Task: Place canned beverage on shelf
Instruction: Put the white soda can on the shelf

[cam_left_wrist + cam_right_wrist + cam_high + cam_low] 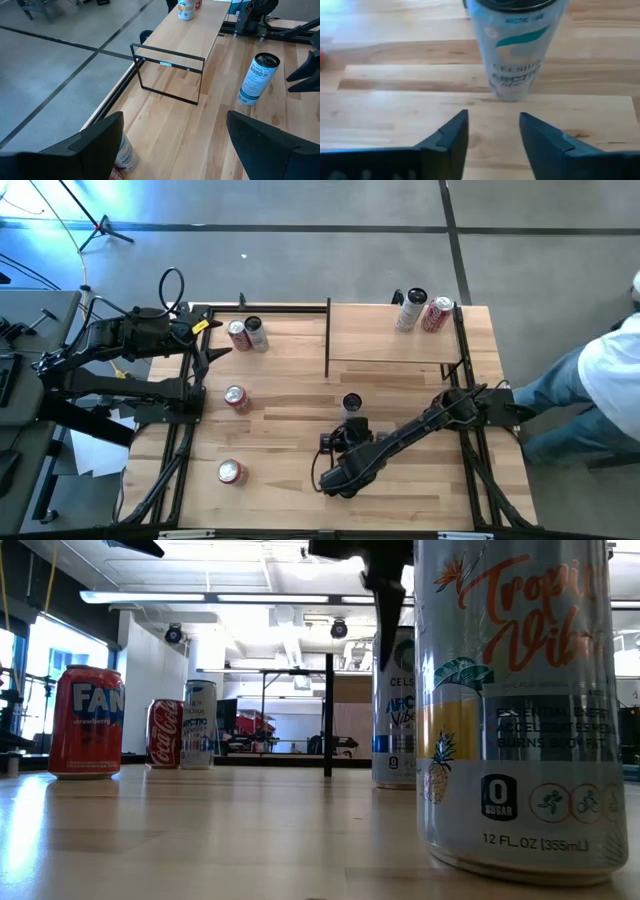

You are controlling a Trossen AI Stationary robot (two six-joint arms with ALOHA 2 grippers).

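Tall slim white-and-teal Celsius can [512, 50] stands upright on striped wooden tabletop [280, 430], just ahead of right gripper [492, 132], right of centre of gap between fingers, not touching. Jaws parted, holding nothing; position suggests approach for side grasp.

Light-wood shelf with thin black frame [390, 330] lies beyond can, further from gripper; two cans already on its far corner.

Left gripper [205, 345] waits open and empty at left table edge, red can and silver can [247, 333] just beside.
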